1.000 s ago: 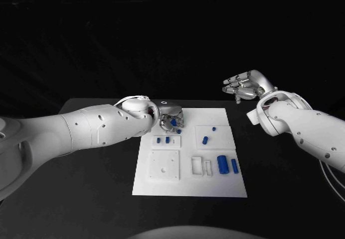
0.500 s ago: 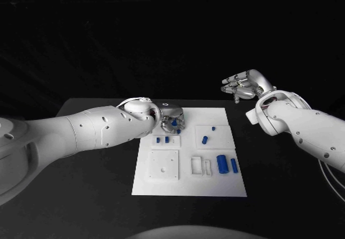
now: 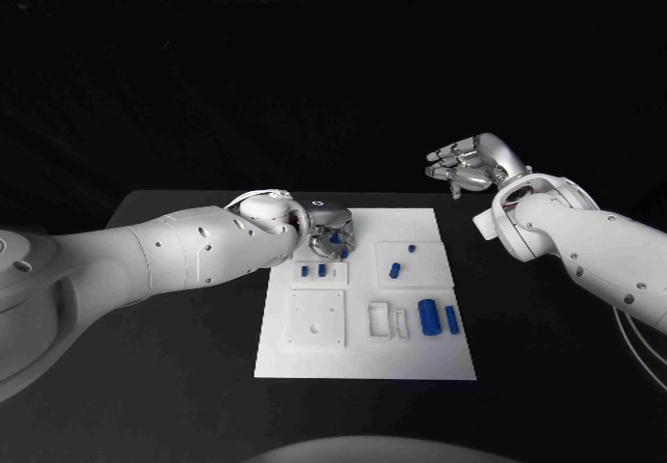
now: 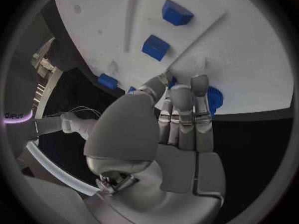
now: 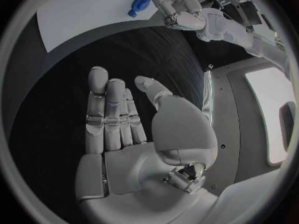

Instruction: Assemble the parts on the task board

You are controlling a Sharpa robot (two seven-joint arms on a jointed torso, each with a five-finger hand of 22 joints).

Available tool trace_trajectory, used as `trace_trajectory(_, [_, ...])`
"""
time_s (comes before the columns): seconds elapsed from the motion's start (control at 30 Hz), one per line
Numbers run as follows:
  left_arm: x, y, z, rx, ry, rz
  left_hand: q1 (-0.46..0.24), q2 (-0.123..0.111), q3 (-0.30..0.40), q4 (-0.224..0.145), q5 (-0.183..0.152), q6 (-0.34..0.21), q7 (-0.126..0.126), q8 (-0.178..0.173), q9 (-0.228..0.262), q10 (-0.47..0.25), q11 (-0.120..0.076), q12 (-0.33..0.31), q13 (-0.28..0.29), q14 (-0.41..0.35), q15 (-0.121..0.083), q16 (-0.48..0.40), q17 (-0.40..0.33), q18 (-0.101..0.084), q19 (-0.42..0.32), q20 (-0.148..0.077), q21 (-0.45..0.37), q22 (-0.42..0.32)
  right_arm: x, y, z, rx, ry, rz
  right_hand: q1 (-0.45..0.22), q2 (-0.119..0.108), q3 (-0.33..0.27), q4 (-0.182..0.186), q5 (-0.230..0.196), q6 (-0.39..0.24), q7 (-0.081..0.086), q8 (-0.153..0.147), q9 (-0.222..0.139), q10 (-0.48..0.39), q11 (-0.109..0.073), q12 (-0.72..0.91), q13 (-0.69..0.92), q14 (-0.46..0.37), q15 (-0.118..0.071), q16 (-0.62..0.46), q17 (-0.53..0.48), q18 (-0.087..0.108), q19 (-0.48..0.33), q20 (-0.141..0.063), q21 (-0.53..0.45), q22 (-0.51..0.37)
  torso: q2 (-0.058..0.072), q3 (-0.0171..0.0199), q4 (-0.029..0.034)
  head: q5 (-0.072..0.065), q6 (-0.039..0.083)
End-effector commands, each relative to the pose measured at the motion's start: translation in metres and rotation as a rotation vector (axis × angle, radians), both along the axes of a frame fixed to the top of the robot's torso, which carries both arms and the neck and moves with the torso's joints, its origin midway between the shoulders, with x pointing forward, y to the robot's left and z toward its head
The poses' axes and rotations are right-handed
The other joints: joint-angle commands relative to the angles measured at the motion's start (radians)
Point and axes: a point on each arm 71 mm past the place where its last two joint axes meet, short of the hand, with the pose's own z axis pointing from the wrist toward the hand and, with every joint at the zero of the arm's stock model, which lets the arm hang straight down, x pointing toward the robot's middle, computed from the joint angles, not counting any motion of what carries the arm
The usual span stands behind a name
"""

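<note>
Looking down from the head, the left hand (image 3: pixel 331 234) pinches a blue part (image 3: pixel 338 236) at the task board's (image 3: pixel 367 362) eleven o'clock corner; other parts lie loose, so assembly seems early. Right wrist: right hand (image 5: pixel 134 134) empty, fingers extended.

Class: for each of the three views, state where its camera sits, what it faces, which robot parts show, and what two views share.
Head view: on the head, down at the task board; both arms show.
Left wrist view: behind the left hand, facing the board's blue parts.
Right wrist view: behind the right hand, facing the table.
Shared: both wrist views show the left hand.
</note>
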Motion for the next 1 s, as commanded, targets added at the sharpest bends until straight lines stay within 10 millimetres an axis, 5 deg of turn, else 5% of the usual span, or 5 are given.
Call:
trace_trajectory(0.03, [-0.0008,-0.002,-0.0021,0.01,0.013,-0.011,-0.003,0.011,0.002,0.006,-0.005,0.01,0.0,-0.003,0.0,0.01,-0.002,-0.004,-0.001,0.0,0.001,0.006,-0.002,0.011,-0.003,-0.001,0.007,0.018,-0.0006,0.002,0.0004,-0.004,-0.004,0.017,-0.009,0.003,0.004,0.0,-0.003,0.009,0.001,-0.001,-0.001,0.009,0.002,-0.003,-0.001,-0.001,0.005,0.003,-0.001,0.017,0.021,0.0,-0.003,0.001,0.0,0.0,-0.0007,0.0,-0.001])
trace_trajectory(0.4, [-0.0011,-0.0038,-0.0044,0.005,0.017,-0.017,-0.007,0.034,-0.014,0.023,-0.011,0.067,0.005,-0.001,0.002,0.08,-0.011,-0.004,-0.001,0.0,0.001,0.009,-0.004,0.01,-0.005,-0.001,0.015,0.018,-0.0008,0.003,0.0008,-0.005,-0.005,0.018,-0.009,0.005,0.007,0.001,-0.001,0.01,0.001,-0.001,-0.001,0.009,0.002,-0.004,-0.001,-0.001,0.005,0.004,-0.001,0.017,0.022,0.0,-0.008,0.005,0.0,-0.0003,0.0007,-0.005,0.002])
trace_trajectory(0.53, [-0.0013,-0.0037,-0.0051,0.007,0.025,-0.015,-0.008,0.043,-0.022,0.027,0.012,0.076,0.012,-0.003,0.001,0.089,-0.008,-0.004,-0.001,-0.001,0.008,0.01,-0.005,0.012,-0.005,0.002,0.016,0.018,-0.0004,0.0016,0.0003,-0.008,-0.003,0.013,-0.009,0.004,0.009,0.001,-0.001,0.004,0.003,-0.001,-0.002,0.008,0.002,-0.004,-0.001,-0.002,0.005,0.003,-0.002,0.017,0.022,0.0,-0.009,0.007,0.0,-0.0005,0.0006,-0.006,0.001])
trace_trajectory(1.0, [0.002,-0.0006,-0.0028,-0.011,-0.01,0.003,0.01,0.075,-0.044,0.0,-0.004,0.115,0.019,-0.003,0.001,0.135,-0.011,-0.004,0.0,-0.004,0.022,0.02,-0.01,0.029,-0.009,0.016,0.028,0.018,-0.0008,0.0019,0.0005,-0.01,-0.002,0.014,-0.009,0.002,0.017,0.002,0.003,0.008,0.002,-0.001,-0.001,0.009,0.002,-0.004,-0.001,-0.003,0.005,0.004,-0.002,0.017,0.023,0.0,-0.014,0.013,0.0,0.0,-0.0001,-0.006,0.007])
